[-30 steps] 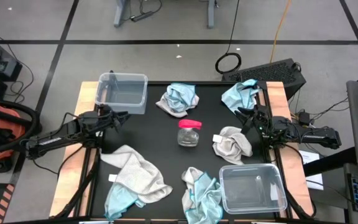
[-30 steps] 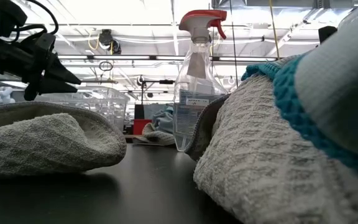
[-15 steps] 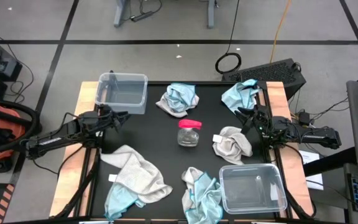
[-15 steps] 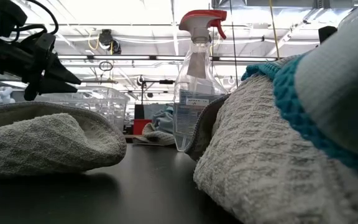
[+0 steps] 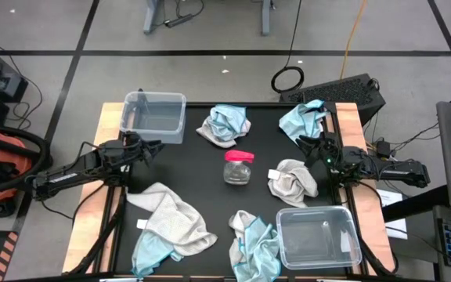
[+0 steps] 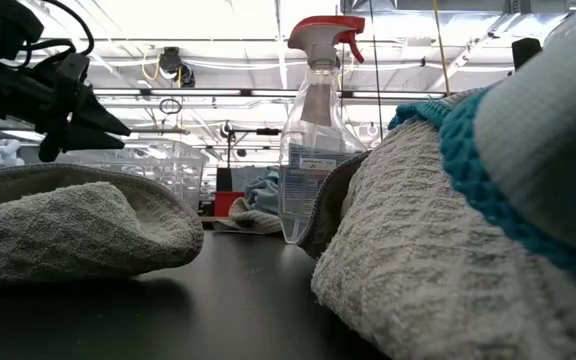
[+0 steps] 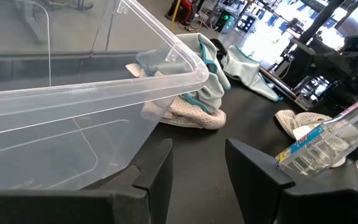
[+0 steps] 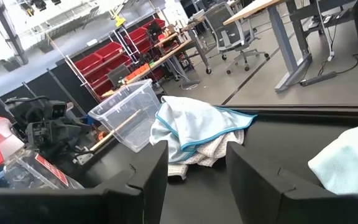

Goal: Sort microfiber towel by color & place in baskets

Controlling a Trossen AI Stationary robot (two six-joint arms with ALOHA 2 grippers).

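Observation:
Several microfiber towels lie crumpled on the black table: a light blue and white one [image 5: 225,124] at the far middle, a light blue one [image 5: 304,117] at the far right, a white-grey one [image 5: 292,178] right of centre, a grey and blue heap [image 5: 171,227] near left, and a blue one [image 5: 254,244] at the near middle. One clear basket [image 5: 155,116] stands far left, the other [image 5: 318,235] near right. My left gripper [image 5: 151,146] hovers open beside the far-left basket [image 7: 92,81]. My right gripper [image 5: 308,143] hovers open between the far-right towel and the white-grey one. Nothing is between either pair of fingers [image 7: 154,174] [image 8: 148,174].
A clear spray bottle with a pink-red top [image 5: 238,167] [image 6: 316,130] stands at the table's centre. Wooden strips [image 5: 108,125] line the table's left and right sides. Bare black table lies between the bottle and the left gripper. A keyboard [image 5: 343,90] sits beyond the near right corner.

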